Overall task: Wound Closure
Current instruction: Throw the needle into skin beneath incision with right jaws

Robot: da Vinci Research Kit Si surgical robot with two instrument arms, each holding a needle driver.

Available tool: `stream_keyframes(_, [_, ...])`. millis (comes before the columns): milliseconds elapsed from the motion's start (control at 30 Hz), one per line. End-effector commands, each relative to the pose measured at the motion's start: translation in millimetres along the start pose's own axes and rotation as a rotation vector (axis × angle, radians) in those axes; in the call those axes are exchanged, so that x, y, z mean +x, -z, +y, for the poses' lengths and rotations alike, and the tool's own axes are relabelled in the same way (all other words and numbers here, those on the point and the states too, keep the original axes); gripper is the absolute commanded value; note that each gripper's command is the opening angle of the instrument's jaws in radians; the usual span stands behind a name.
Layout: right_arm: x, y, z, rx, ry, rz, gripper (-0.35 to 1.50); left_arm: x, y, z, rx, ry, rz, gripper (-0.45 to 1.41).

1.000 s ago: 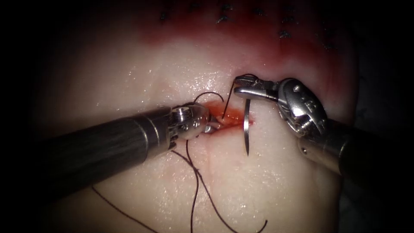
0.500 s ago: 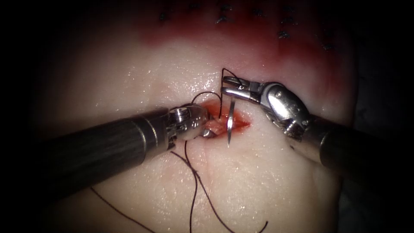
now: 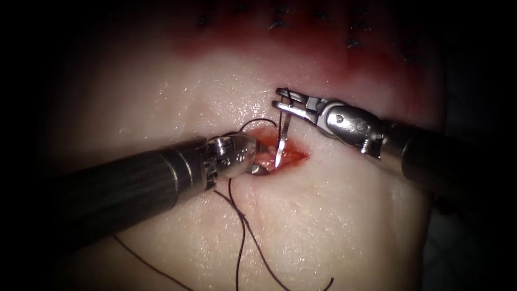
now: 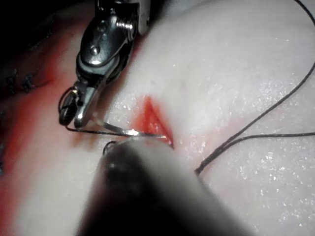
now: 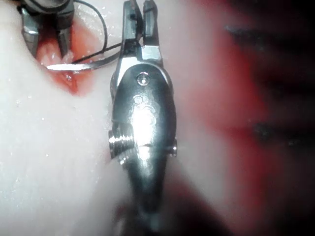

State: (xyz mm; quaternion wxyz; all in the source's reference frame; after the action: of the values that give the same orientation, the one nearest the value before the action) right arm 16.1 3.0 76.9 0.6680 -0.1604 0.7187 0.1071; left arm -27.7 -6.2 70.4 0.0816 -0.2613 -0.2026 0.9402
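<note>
Two tools working at the cut [image 3: 285,153], seen from the endoscope, on pale tissue [image 3: 334,226] wet with red fluid [image 3: 293,156]; right tool [image 3: 284,102] reaching in from the right side of the cut, jaws pinched together on the needle [image 3: 282,137] near its thread end, well away from the point; needle hanging down from those jaws, tip sitting over the open cut, just at the red surface, not clearly buried in the tissue; hard telling whether the tip is touching; left tool [image 3: 261,161] lying across from the left side of the cut, its tips down at the left edge of the cut beside the needle tip; looking spread in the right wrist view, left tool [image 5: 47,39] straddling the pink lip of the cut, needle [image 5: 78,65] lying across with its point between or just past those tips; not telling whether tissue is being gripped; thread [image 3: 242,231] trailing dark from the needle end, looping above the cut and running down over the tissue toward the near edge; showing again in the left wrist view, right tool [image 4: 74,110] clamping the needle [image 4: 123,131], thread [image 4: 256,137] lying loose on the tissue [image 4: 236,59], cut [image 4: 157,120] glistening red
</note>
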Motion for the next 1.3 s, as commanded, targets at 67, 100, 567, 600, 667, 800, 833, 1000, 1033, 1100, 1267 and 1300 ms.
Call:
stream_keyframes(67, [-0.6,-0.6,0.1,0.010,0.031,0.005,-0.35,0.5,-0.3,-0.5,-0.006,-0.002,0.006,0.78])
stream_keyframes(100, [-0.6,-0.5,-0.1,0.017,0.043,0.007,-0.35,0.6,-0.2,-0.5,-0.007,-0.002,0.007,0.78])
stream_keyframes(567, [-0.9,-0.3,-2.8,0.084,0.089,0.019,-0.35,1.0,0.8,-0.7,-0.016,0.007,0.024,0.78])
stream_keyframes(600, [-0.8,-0.2,-2.7,0.087,0.087,0.018,-0.35,1.0,1.0,-0.7,-0.015,0.008,0.029,0.78])
stream_keyframes(667, [-0.8,-0.2,-2.5,0.090,0.084,0.016,-0.35,1.1,1.4,-0.6,-0.002,0.011,0.036,0.78])
stream_keyframes(800, [-0.5,-0.1,-2.0,0.108,0.077,0.013,-0.35,1.7,3.1,-0.2,0.049,0.028,0.095,0.78])
stream_keyframes(833, [-0.5,0.0,-1.8,0.114,0.069,0.010,-0.35,2.1,4.3,0.0,0.086,0.050,0.135,0.78])
stream_keyframes(1000, [-0.4,0.2,-1.4,0.119,0.041,0.003,-0.35,3.1,5.6,2.3,0.171,0.058,0.176,0.72])
stream_keyframes(1033, [-0.4,0.2,-1.3,0.119,0.041,0.003,-0.35,3.3,5.6,2.9,0.185,0.058,0.183,0.71])
stream_keyframes(1100, [-0.4,0.1,-1.2,0.119,0.028,0.001,-0.35,3.8,5.2,4.2,0.214,0.048,0.185,0.69])
stream_keyframes(1267, [-0.1,-0.2,-0.2,0.118,0.006,0.001,-0.35,4.6,3.6,6.8,0.216,0.028,0.206,0.61])
stream_keyframes(1300, [-0.1,-0.3,0.0,0.118,-0.002,0.001,-0.35,4.6,3.1,7.3,0.215,0.025,0.209,0.61])
